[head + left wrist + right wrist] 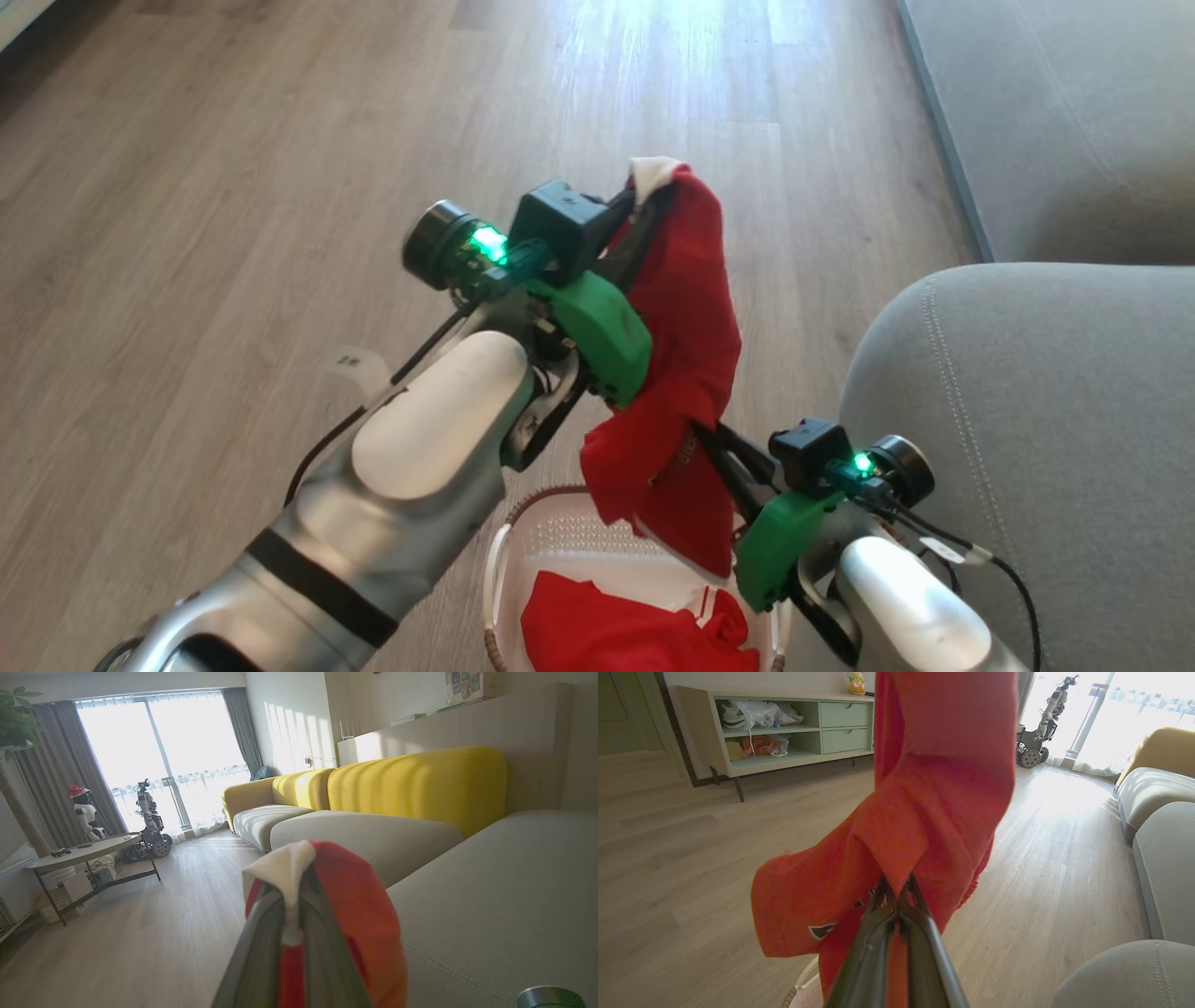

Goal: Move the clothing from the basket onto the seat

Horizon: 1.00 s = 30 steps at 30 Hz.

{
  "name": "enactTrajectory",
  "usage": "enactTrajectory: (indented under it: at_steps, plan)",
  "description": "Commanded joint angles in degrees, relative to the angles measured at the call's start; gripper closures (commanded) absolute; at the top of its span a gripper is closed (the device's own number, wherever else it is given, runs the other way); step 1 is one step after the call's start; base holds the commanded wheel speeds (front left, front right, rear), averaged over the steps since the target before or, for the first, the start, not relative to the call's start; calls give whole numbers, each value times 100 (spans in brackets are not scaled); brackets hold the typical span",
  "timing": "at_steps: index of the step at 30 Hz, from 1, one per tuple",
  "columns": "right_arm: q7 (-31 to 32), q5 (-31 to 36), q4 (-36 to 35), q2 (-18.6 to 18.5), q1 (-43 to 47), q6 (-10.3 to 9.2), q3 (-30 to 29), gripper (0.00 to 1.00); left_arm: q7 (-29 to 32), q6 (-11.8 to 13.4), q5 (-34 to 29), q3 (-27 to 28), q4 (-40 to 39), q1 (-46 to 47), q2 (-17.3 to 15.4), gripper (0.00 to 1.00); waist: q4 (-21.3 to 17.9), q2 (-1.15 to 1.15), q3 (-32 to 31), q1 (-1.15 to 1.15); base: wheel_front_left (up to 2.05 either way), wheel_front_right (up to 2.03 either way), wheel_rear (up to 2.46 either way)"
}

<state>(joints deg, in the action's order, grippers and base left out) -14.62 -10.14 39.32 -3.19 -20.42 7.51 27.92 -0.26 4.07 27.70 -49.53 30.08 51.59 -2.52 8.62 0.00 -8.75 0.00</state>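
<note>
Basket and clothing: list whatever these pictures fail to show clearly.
- Basket: the head view's bottom edge cuts off its near part, and the right gripper covers its right side.
- Clothing in the basket: cut by that edge, so the number of pieces is unclear.
- Hanging garment: its black print, in the right wrist view, is folded and partly behind the fingers; unreadable.
- Left gripper: fingertips wrapped in cloth, left wrist view.

Living room of a home. Wood-plank floor [233, 187] throughout. Long sectional sofa [355, 830], grey seats with yellow backs. Floor-to-ceiling window [196, 751] with grey curtains [56, 774] drawn aside. Round table [88, 851] on thin dark legs, boxes [51, 905] under it. Sideboard [784, 728] with green drawers and open shelves stuffed with bags [761, 714]. Leafy plant [16, 714] at one edge. A wheeled robot [149, 816] stands by the window.
</note>
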Motion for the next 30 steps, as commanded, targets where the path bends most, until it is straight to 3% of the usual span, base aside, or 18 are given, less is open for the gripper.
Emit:
enactTrajectory:
  at_steps: [1,2,3,6,7,8,18,30]
  plan:
    - [-38,29,-226,31,-221,-2,-36,100,-87,33,45,245,-80,175,-146,100,-65,0,19,0,0,0,0]
    - [-38,56,-254,31,-211,-2,-91,100,-133,42,73,267,-36,124,-162,92,-99,0,27,0,0,0,0]
    - [-38,56,-254,31,-211,-2,-91,100,-133,42,73,267,-36,124,-162,92,-99,0,27,0,0,0,0]
    - [-38,159,-368,31,-184,-2,-269,100,-276,49,178,338,85,-46,-208,42,-225,0,53,0,0,0,0]
    - [-38,205,-411,31,-178,-2,-332,100,-336,49,217,369,115,-104,-225,15,-272,0,62,0,0,0,0]
    - [-38,259,-453,31,-175,-2,-403,100,-398,49,266,408,148,-167,-240,0,-321,0,70,0,0,0,0]
    - [-38,882,-908,31,-125,-2,-1261,100,-980,111,502,558,346,-775,-320,0,-917,0,141,0,0,0,0]
    - [-38,1422,-1467,-192,58,-2,-2115,100,-1155,61,567,318,427,-1393,-310,0,-1948,0,298,0,0,0,0]
